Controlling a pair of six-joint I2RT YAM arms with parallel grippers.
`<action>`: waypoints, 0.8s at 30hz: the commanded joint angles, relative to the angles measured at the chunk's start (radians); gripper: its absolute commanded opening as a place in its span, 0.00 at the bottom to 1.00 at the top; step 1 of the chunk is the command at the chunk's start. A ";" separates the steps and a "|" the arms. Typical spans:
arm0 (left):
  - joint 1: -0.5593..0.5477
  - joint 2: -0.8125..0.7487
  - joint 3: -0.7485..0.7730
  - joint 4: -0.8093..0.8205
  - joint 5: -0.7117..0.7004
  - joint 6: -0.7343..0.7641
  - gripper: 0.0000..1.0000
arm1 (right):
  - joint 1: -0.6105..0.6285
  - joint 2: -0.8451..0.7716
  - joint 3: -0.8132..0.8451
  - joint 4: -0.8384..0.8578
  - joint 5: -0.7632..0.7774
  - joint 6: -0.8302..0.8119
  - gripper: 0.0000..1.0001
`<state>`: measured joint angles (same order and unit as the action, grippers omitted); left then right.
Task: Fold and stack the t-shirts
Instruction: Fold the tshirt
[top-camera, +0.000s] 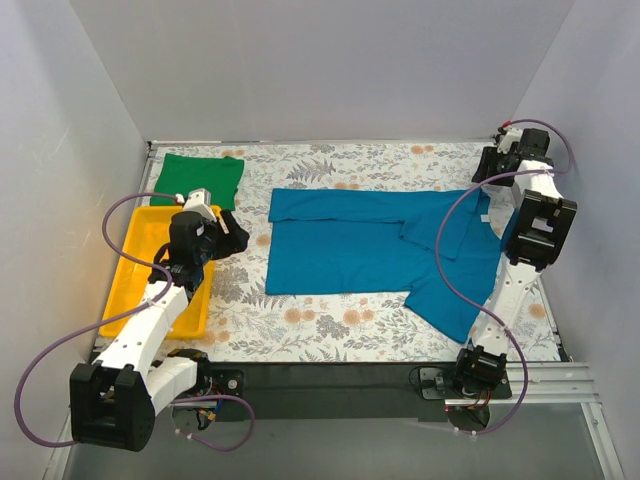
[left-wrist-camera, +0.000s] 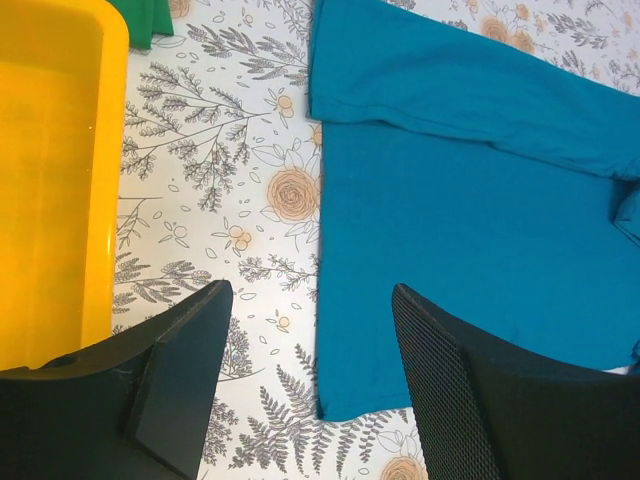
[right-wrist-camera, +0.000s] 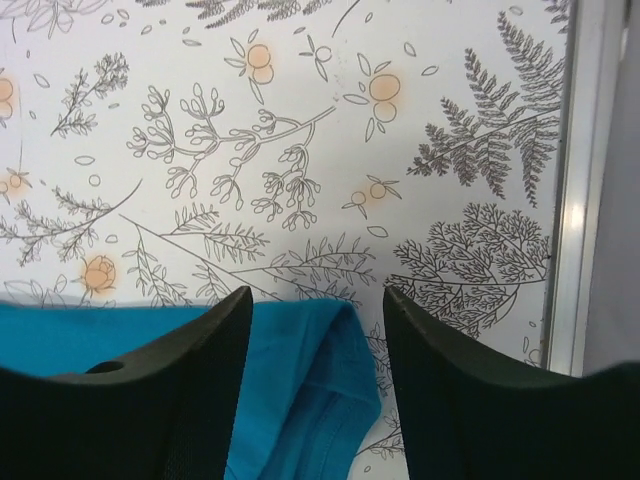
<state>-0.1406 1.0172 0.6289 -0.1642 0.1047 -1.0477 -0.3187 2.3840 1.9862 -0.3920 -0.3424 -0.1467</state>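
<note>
The teal shirt (top-camera: 350, 250) lies flat right of the tray (top-camera: 140, 262); the green shirt (top-camera: 197, 178) sits folded behind the tray. Likely light, limp cloth, best pinched at hem corners. The left pincer (left-wrist-camera: 308, 300) and right pincer (right-wrist-camera: 316, 300) gape, empty.

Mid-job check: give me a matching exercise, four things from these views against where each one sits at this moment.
Things:
1. teal-blue t-shirt
2. green t-shirt
3. yellow tray
4. left claw

Places:
A. far left corner of the table
B. open, above the table between the yellow tray and the teal-blue t-shirt
C. along the table's left edge
D. spread across the middle and right of the table

Pairs: 1-D, 2-A, 3-C, 4-B.
</note>
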 joint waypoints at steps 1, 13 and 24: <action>0.001 0.006 0.025 0.012 0.021 -0.005 0.64 | 0.024 -0.109 -0.067 0.073 0.087 -0.036 0.63; 0.001 -0.017 0.005 0.022 0.102 -0.017 0.64 | 0.084 -0.551 -0.680 0.252 -0.008 -0.175 0.66; -0.002 -0.029 -0.072 -0.060 0.305 -0.360 0.55 | 0.194 -0.925 -1.064 -0.069 -0.397 -0.612 0.69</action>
<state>-0.1406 1.0195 0.6098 -0.1734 0.3183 -1.2469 -0.1593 1.5307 0.9543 -0.3069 -0.6086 -0.5606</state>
